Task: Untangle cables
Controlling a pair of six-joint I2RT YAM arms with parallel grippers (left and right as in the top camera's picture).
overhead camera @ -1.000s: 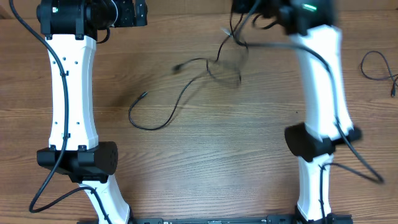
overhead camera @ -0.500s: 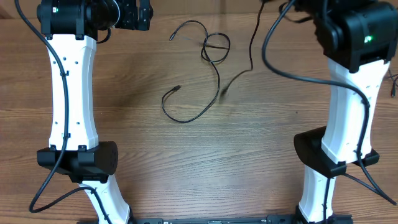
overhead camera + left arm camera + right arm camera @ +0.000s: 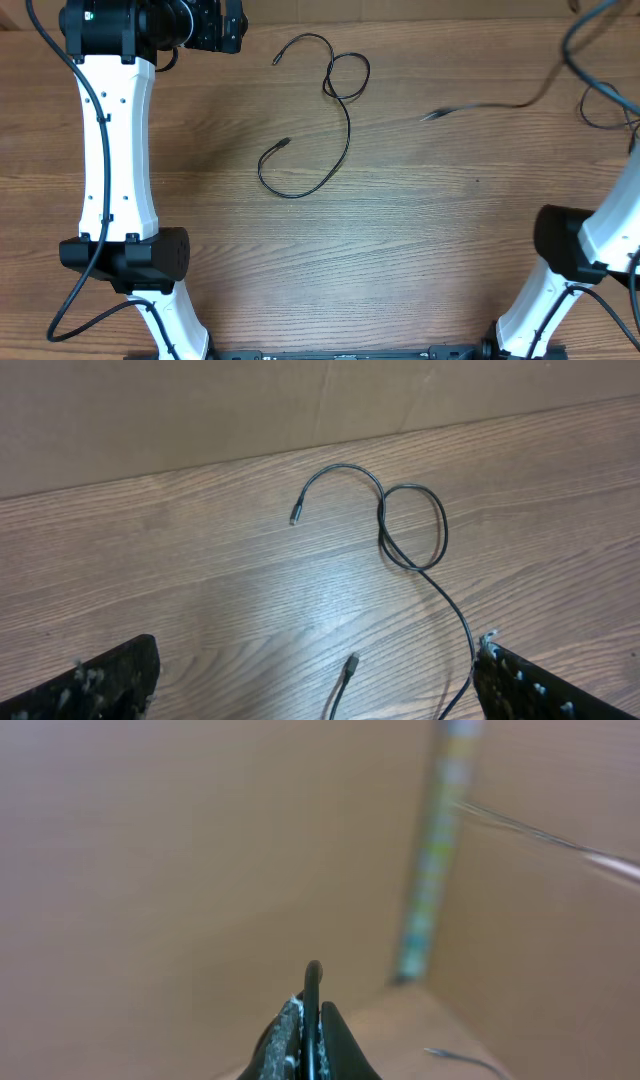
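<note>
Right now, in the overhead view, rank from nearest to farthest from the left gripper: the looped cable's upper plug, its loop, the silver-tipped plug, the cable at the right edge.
From the left gripper:
1. Upper plug, just right of it.
2. Loop, further right.
3. Silver-tipped plug, right of centre.
4. Right-edge cable, far right.

Left end effector (image 3: 315,670) spread wide; right end effector (image 3: 310,1012) pinched closed.

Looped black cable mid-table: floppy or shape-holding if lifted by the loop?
Likely floppy: the cable lies in loose curves crossing itself, so both ends should sag and trail. Probably light, being so thin. Pushed, it would likely slide and deform on the smooth wooden table, not roll.
</note>
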